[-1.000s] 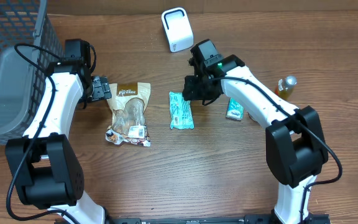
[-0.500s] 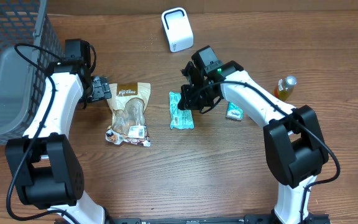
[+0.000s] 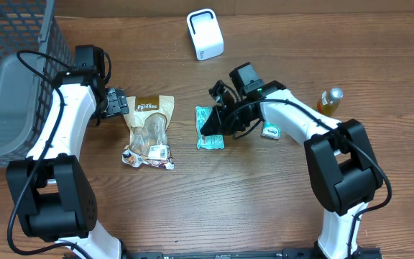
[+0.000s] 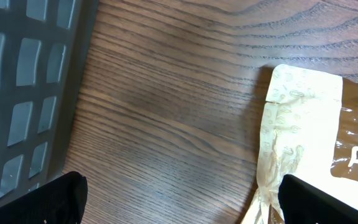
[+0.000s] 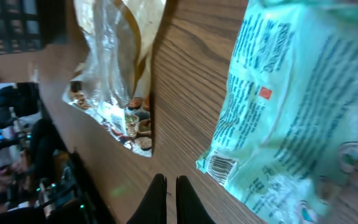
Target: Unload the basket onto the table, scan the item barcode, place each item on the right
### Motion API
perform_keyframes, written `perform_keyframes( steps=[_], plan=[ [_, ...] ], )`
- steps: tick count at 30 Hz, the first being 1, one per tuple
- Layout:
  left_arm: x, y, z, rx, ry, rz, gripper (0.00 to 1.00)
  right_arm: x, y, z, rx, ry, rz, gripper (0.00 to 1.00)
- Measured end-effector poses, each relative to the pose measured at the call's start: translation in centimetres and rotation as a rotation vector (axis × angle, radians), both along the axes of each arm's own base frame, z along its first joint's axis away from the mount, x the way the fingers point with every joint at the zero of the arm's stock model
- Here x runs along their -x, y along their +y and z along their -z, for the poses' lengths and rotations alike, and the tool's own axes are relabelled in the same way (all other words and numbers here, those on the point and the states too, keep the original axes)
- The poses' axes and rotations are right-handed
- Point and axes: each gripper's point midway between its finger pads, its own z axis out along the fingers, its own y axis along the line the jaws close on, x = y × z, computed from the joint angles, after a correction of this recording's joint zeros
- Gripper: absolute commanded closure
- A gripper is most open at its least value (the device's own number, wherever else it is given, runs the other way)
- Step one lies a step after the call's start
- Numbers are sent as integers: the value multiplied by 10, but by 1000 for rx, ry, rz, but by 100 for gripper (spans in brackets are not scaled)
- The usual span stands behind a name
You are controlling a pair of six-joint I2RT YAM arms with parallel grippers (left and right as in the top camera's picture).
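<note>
A teal packet (image 3: 212,142) lies flat at the middle of the table. Its barcode (image 5: 219,165) shows at the packet's (image 5: 297,106) near corner in the right wrist view. My right gripper (image 3: 205,130) is tilted low over the packet's left edge. Its jaws (image 5: 171,182) are shut with nothing between them, and the tips are over bare wood just left of the barcode. My left gripper (image 3: 117,103) stands open at the top left corner of a cream and brown snack bag (image 3: 149,129). One finger (image 4: 319,202) is over the bag's edge (image 4: 300,124).
A white scanner (image 3: 205,34) stands at the back centre. A grey mesh basket (image 3: 13,79) fills the far left, with its wall (image 4: 23,81) close to my left gripper. A small teal packet (image 3: 271,129) and a yellow bottle (image 3: 330,99) lie at the right.
My right gripper has closed its jaws and swung down and left, tilting over the teal packet. The left arm and the snack bag have not moved.
</note>
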Motion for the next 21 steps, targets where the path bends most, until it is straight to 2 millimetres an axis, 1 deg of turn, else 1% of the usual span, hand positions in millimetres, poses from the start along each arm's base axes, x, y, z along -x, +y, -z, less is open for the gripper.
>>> perform_keyframes(
  steps=[1,2,3,4,5,6,7,11,14,21],
  plan=[
    [0,0,0,0,0,0,0,-3,-3,-1,-11,-2,5,95],
    [0,0,0,0,0,0,1,-5,-5,-2,-16,-4,10,85],
    [0,0,0,0,0,0,0,-8,-9,-3,-21,0,23,82],
    [0,0,0,0,0,0,0,-10,-12,-3,-24,-5,24,82],
    [0,0,0,0,0,0,0,-13,-15,-4,-28,-7,31,85],
    [0,0,0,0,0,0,1,-15,-18,-4,-30,-7,39,94],
    [0,0,0,0,0,0,0,-18,-21,-4,-32,-14,43,96],
    [0,0,0,0,0,0,0,-22,-30,-3,-26,8,76,96],
    [0,0,0,0,0,0,0,-24,-32,1,-34,-6,82,96],
    [0,0,0,0,0,0,0,-10,-27,19,-122,-23,60,96]
  ],
)
